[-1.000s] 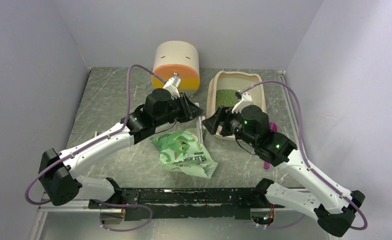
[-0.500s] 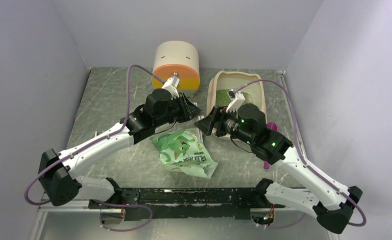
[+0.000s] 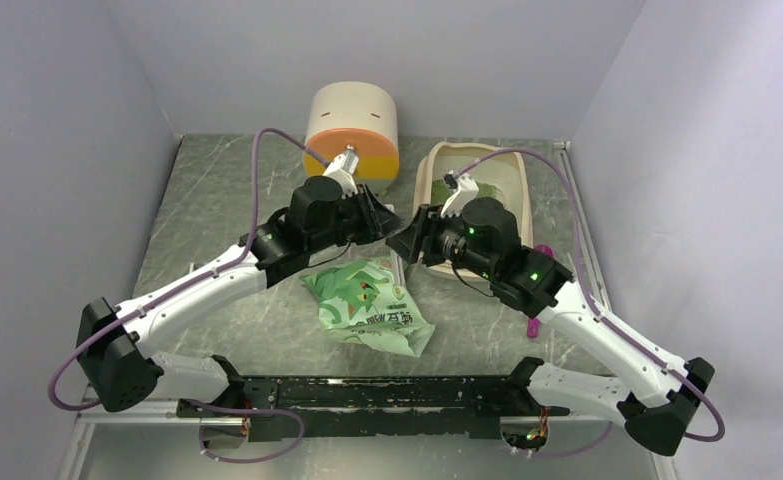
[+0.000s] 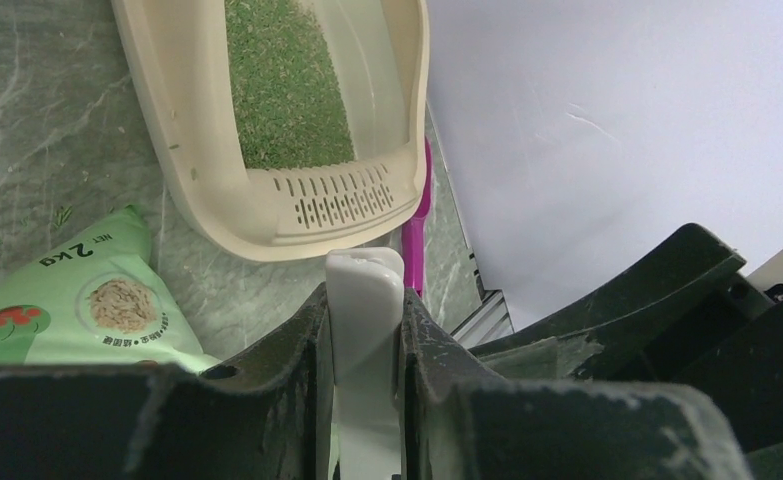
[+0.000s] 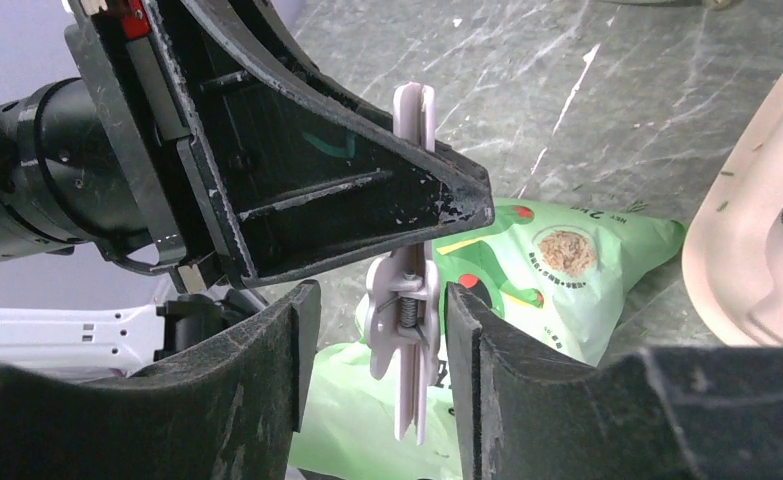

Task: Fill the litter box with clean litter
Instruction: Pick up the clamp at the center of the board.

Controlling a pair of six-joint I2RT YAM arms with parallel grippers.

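The green bag (image 4: 67, 300) on the desk carries the only print to be made out. In the left wrist view "2kg" stands on it in dark letters, turned upside down, just beside a round picture of granules. From above, the bag (image 3: 367, 305) shows a row of large dark characters along its near end – too small to read. In the right wrist view its small print is blurred.

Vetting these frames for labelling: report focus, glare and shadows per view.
Top external: evenly lit, sharp, only soft shadows on the table. Left wrist: litter box crisp, the left gripper soft. Right wrist: the right gripper blurred, white clip and green bag clear. No harsh glare anywhere.
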